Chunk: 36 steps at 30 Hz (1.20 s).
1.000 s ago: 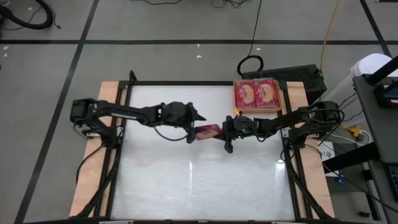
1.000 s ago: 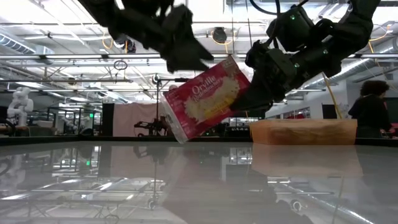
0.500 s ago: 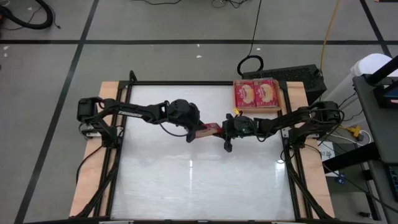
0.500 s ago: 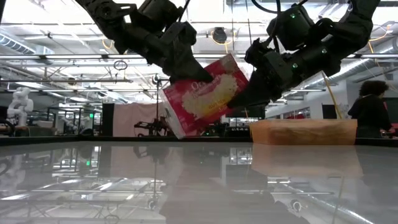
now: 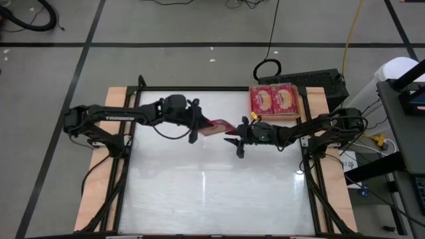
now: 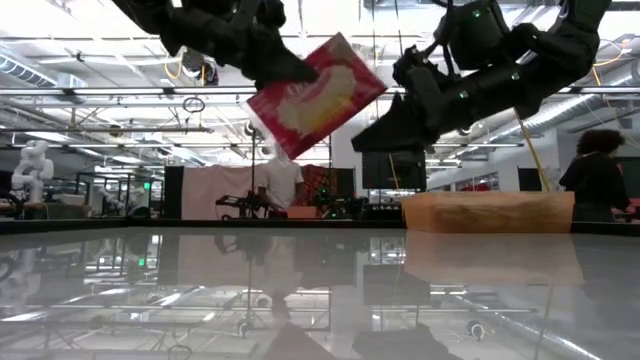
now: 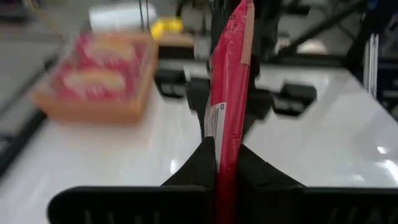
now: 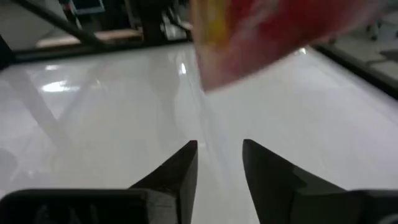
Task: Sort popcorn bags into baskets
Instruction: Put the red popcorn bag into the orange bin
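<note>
- Left claw point(image 5: 197, 126) pinches popcorn bag point(image 5: 214, 126) by its edge, held above the worktop point(image 5: 212, 192).
- Right claw point(image 5: 232, 141) spread, empty, just beside the bag.
- Orange tray point(image 5: 274, 117) lies beyond the right arm; right arm nearer it.

Table point(image 5: 212, 192) bare; orange tray point(image 5: 297, 106) occupies far-right corner.
</note>
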Motion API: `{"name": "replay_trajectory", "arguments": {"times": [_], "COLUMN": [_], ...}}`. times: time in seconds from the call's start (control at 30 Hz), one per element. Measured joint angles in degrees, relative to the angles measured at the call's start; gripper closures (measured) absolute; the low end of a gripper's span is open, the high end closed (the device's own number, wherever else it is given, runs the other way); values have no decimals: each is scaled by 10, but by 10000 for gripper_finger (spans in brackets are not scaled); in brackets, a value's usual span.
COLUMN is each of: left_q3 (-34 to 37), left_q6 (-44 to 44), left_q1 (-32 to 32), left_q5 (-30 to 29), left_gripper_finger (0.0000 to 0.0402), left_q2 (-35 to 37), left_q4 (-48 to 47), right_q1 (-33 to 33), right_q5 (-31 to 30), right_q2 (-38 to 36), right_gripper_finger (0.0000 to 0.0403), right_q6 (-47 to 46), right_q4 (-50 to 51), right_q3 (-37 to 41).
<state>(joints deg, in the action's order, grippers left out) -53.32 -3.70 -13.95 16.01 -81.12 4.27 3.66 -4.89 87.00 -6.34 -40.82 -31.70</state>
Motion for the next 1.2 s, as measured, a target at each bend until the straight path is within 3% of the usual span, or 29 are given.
{"name": "replay_trajectory", "arguments": {"times": [0.17, 0.4, 0.6, 1.2], "left_q3": [54, 143, 198, 213], "left_q6": [3, 52, 59, 55], "left_q1": [-4, -2, 2, 39], "left_q5": [0, -12, -21, -75], "left_gripper_finger": [372, 385, 370, 379], "left_q2": [10, 10, 10, -11], "left_q4": [143, 401, 529, 573], "right_q1": [0, 1, 7, 16], "right_q5": [-2, -58, -58, -38], "right_q2": [0, 0, 0, 0], "right_gripper_finger": [280, 280, 279, 249], "right_q6": [16, 75, 107, 102], "right_q4": [-57, -162, -242, -302], "right_q3": [0, 1, 1, 1]}}
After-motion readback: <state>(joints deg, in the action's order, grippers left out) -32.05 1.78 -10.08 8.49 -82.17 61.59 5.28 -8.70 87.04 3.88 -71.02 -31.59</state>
